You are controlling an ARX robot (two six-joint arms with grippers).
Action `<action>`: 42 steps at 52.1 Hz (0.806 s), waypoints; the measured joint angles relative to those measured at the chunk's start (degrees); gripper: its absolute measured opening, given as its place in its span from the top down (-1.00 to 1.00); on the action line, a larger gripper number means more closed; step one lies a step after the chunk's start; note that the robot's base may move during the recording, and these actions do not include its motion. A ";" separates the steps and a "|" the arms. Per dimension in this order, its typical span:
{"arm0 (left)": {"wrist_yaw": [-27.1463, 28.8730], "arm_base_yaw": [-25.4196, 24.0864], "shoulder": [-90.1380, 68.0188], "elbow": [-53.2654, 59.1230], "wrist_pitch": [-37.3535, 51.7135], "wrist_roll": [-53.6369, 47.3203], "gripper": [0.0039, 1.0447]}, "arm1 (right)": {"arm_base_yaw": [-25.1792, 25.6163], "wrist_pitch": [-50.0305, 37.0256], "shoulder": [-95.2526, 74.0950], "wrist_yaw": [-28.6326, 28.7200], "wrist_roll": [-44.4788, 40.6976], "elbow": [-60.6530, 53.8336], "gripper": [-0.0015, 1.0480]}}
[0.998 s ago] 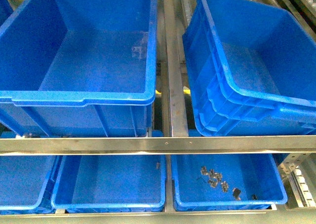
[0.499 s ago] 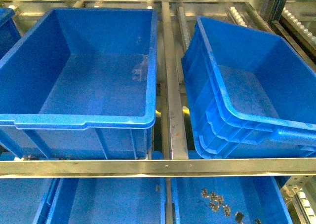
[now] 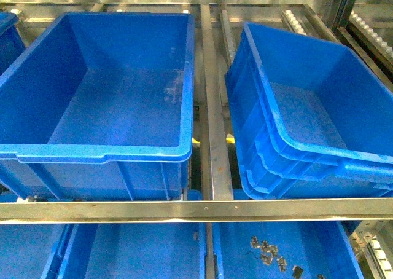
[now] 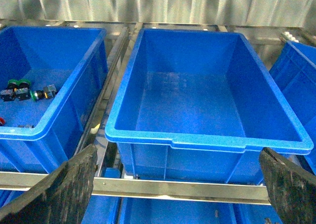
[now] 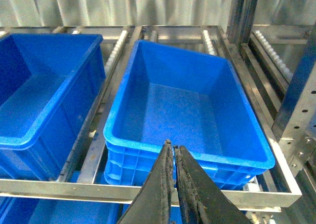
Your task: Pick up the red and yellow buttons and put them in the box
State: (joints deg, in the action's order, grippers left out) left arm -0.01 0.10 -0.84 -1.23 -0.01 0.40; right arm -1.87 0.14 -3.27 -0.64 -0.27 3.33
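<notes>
The left gripper (image 4: 177,184) has its fingers spread wide apart, in front of an empty big blue plastic box (image 4: 207,140). The next blue box (image 4: 47,130) beside it holds small green-capped switches (image 4: 22,88) and a tiny red button (image 4: 2,120) at the picture's edge. The right gripper (image 5: 173,152) is pressed together, holding nothing, in front of another empty blue bin (image 5: 192,155).

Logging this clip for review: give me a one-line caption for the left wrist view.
Open left gripper faces an empty blue bin; the neighbouring bin holds green-capped switches.
</notes>
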 joint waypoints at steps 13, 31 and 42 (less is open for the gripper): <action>0.02 0.00 0.00 0.00 0.00 0.00 -0.85 | 1.66 -0.07 2.82 0.61 0.22 -1.46 0.94; 0.02 0.00 0.00 0.00 0.00 0.00 -0.85 | 1.66 -0.07 2.97 0.50 0.22 -1.49 0.94; 0.02 0.00 0.00 0.00 0.00 0.00 -0.85 | 1.66 -0.07 2.97 0.50 0.22 -1.49 0.18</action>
State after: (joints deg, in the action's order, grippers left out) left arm 0.01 0.10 -0.84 -1.23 -0.01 0.40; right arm -0.21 0.08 -0.30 -0.14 -0.05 1.85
